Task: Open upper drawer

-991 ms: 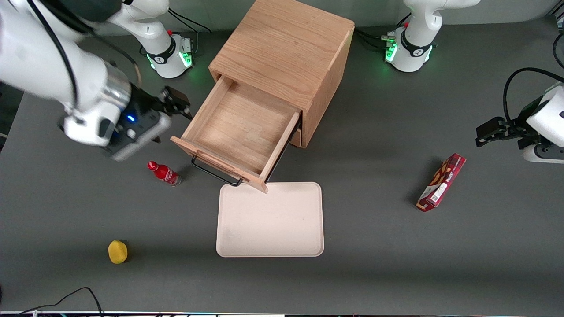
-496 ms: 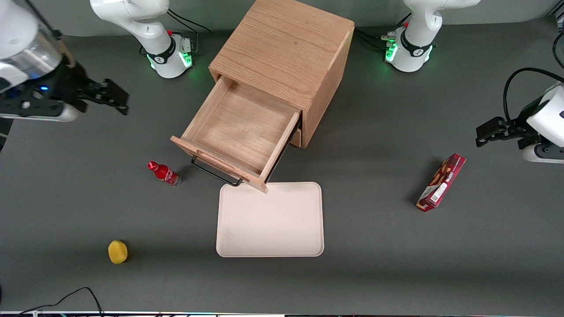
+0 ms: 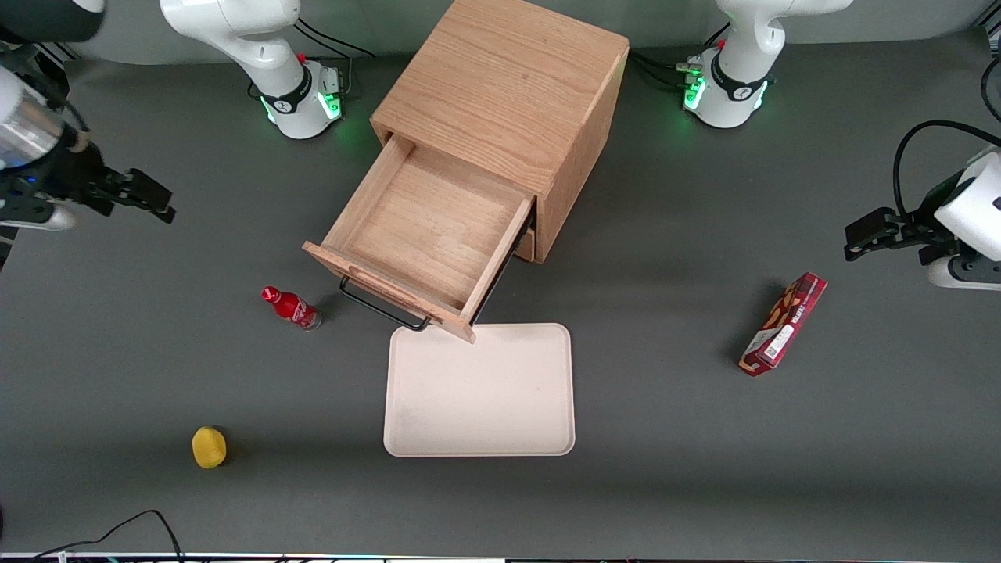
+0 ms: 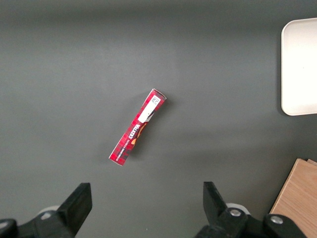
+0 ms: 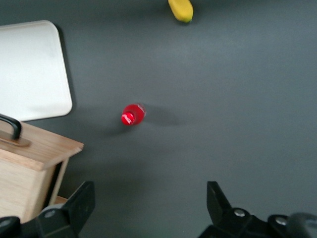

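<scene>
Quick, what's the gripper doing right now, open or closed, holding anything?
Gripper: open, holding nothing, above the table toward the working arm's end, away from the upper drawer.

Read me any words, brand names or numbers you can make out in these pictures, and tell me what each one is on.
Red snack box: white lettering and a white code sticker, too small to read.
Red bottle: white script on its label, too small to read.
Upper drawer, pulled out of the oak cabinet: no text.
Cream tray, yellow fruit: no text.
Pincer, open, near the working arm's end of the table: no text.
</scene>
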`<state>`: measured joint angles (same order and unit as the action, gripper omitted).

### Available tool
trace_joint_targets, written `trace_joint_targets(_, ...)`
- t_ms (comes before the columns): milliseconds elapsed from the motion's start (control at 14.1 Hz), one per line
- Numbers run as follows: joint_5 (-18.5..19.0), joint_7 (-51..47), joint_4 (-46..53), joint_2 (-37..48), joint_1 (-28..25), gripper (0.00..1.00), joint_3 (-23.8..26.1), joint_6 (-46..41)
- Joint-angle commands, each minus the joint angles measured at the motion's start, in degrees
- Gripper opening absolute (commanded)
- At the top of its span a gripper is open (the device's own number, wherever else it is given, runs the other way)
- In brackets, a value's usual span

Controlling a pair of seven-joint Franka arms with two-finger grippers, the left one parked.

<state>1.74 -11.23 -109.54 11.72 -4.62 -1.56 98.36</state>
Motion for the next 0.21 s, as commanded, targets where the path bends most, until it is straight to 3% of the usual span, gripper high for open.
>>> trace_joint_targets(0, -1.0, 1.6, -3.1, 2.8, -0.2, 1.00, 0.1, 2.0)
trace_joint_targets(142, -1.0, 1.2, -2.4, 2.9, -0.3, 1.00, 0.1, 1.8)
